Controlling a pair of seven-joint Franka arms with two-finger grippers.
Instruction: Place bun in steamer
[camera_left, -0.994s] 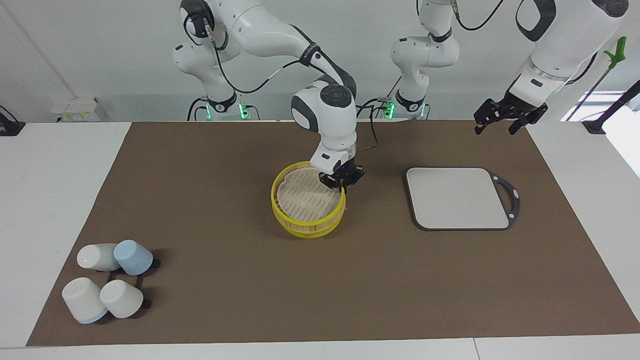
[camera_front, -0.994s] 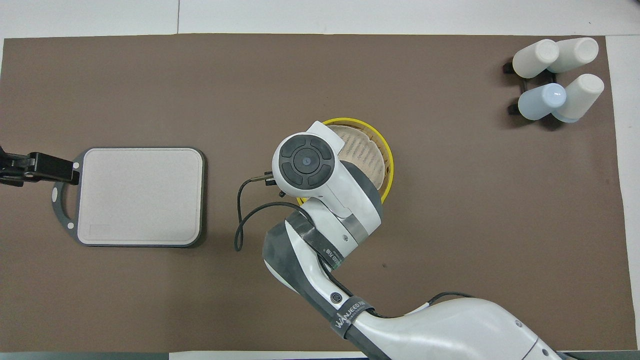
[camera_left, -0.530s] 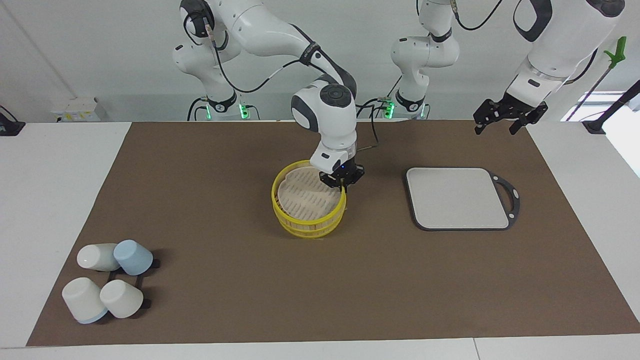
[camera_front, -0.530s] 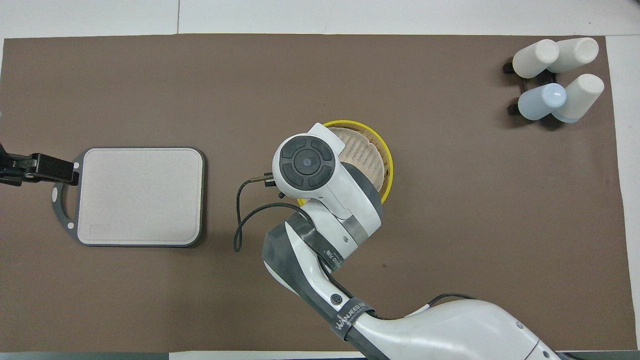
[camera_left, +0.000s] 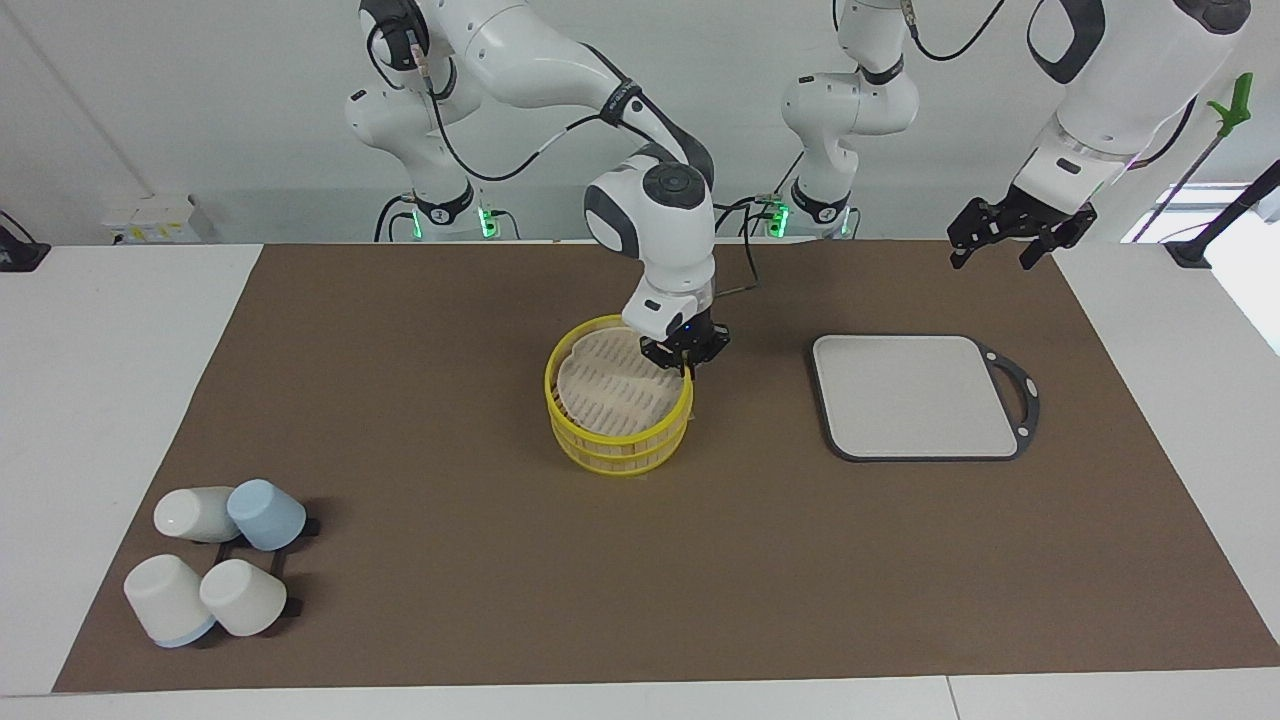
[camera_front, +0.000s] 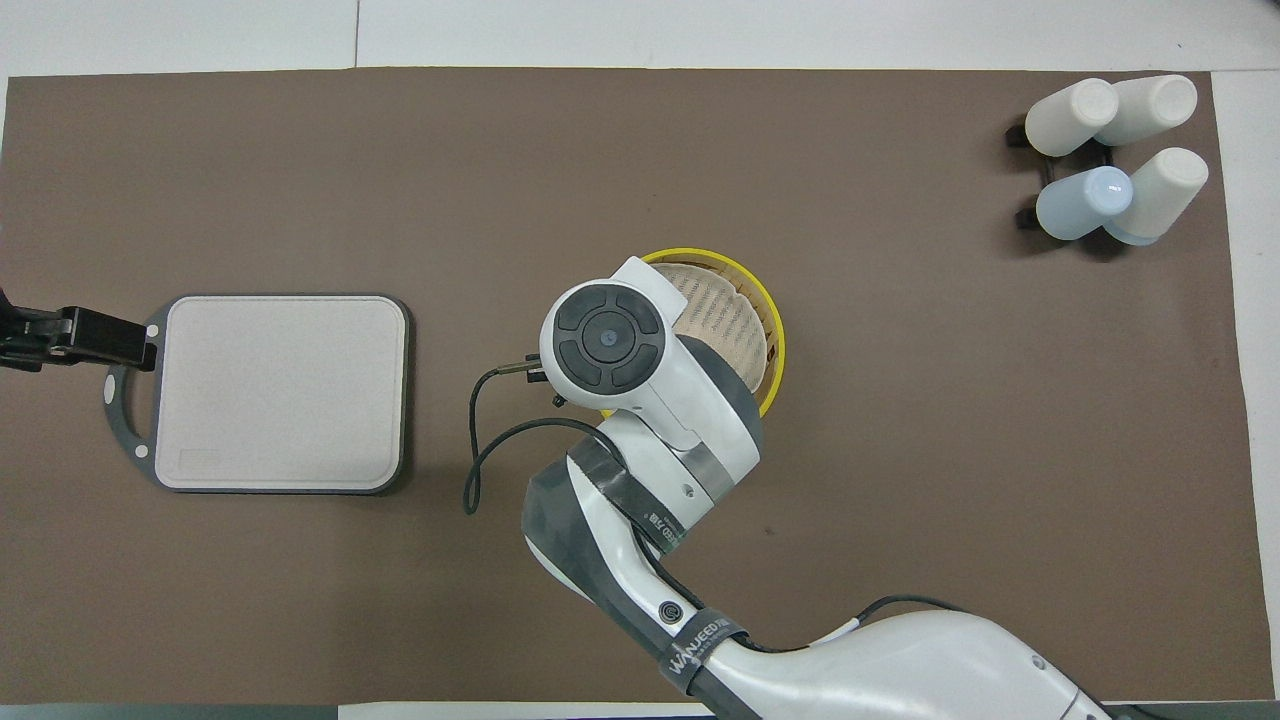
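The steamer (camera_left: 612, 392) is a round basket with yellow rims and a cream slatted top, standing mid-table; in the overhead view the steamer (camera_front: 735, 312) is half covered by the right arm. My right gripper (camera_left: 686, 369) is shut on its yellow rim, on the side toward the left arm's end. Its fingers are hidden under the wrist in the overhead view. The bun is out of view in both views. My left gripper (camera_left: 1003, 240) hangs open in the air over the middle of the mat's edge at the left arm's end, and this left gripper (camera_front: 60, 338) shows beside the board's handle from above.
A flat grey board (camera_left: 915, 395) with a black handle lies toward the left arm's end; the same board (camera_front: 280, 390) shows in the overhead view. Several white and blue cups (camera_left: 215, 570) lie on a small black rack at the corner toward the right arm's end, farthest from the robots.
The right gripper has drawn back a little toward the robots with the steamer's rim in it, and the steamer has shifted with it. The left gripper has barely moved.
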